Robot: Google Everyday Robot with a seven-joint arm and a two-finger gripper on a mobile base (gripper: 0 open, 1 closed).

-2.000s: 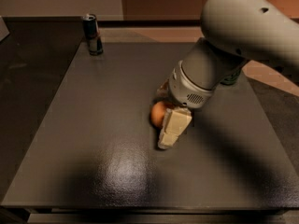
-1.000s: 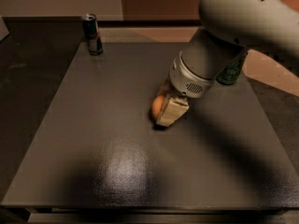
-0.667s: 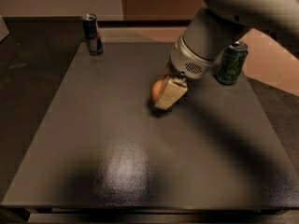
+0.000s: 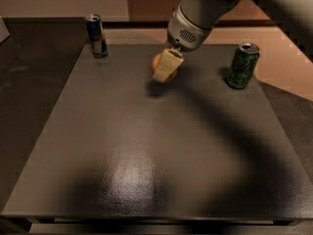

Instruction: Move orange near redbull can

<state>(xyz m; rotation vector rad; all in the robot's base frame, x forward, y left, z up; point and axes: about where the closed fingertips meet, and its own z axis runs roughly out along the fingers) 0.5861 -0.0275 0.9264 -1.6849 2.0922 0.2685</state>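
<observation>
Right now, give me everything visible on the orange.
The orange is small, round, smooth, plain orange. The gripper is shut on it; a cream finger covers most of its front, leaving its left edge and underside showing. It seems lifted off the dark table, shadow beneath, near the far edge, between the redbull can and green can.

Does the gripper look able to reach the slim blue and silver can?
Probably yes: the gripper, shut on the small round orange fruit, hangs right of the slim blue-and-silver can, with bare tabletop between.
</observation>
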